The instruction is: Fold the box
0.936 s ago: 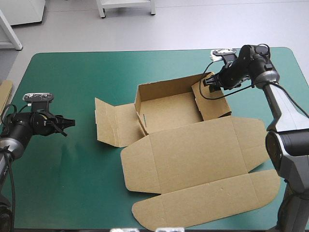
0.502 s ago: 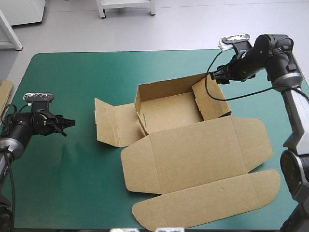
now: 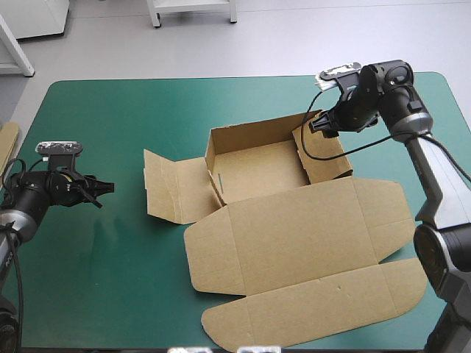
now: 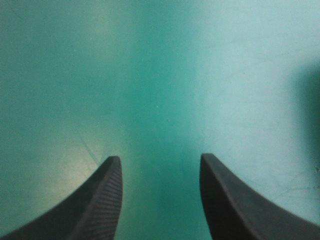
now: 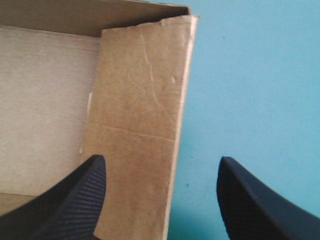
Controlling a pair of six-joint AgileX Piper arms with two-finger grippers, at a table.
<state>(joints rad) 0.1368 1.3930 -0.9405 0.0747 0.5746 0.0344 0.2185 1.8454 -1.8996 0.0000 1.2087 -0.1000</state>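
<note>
Mid-surface, the brown box sits with its open tray toward the far edge and its flat lid stretching near-right, so the long axis runs far-to-near. Right gripper has dipped back to the right wall, fingers wide apart. Left gripper hasn't budged, fingers spread too.

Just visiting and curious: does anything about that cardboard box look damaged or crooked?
Slightly. On the box, the right side flap seems to lean outward rather than stand upright, and up close it shows a thin crack line, a crease across it and a ragged upper edge. The left flap is bent at its crease, its outer end tilted up off the teal-green cover.
</note>
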